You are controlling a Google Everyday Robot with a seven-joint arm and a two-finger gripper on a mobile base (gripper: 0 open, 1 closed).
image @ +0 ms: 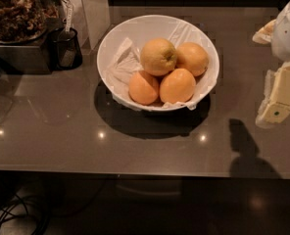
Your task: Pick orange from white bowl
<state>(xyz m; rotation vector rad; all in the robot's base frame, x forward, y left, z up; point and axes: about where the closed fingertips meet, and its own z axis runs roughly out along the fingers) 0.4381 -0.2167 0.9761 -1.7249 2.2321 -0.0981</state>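
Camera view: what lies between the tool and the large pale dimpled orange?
Camera view, from the tool at right: bare grey counter, white bowl's rim, smaller orange fruit.

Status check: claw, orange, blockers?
Claw at right edge, apart from white bowl. Orange atop three smaller fruits in bowl, ungrasped. No obstruction seen between.

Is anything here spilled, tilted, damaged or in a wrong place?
Nothing stands out. The white bowl sits level on the counter, with a crumpled paper lining. The orange rests on top of three smaller fruits, all inside the bowl. The gripper is at the right edge, apart from the bowl.
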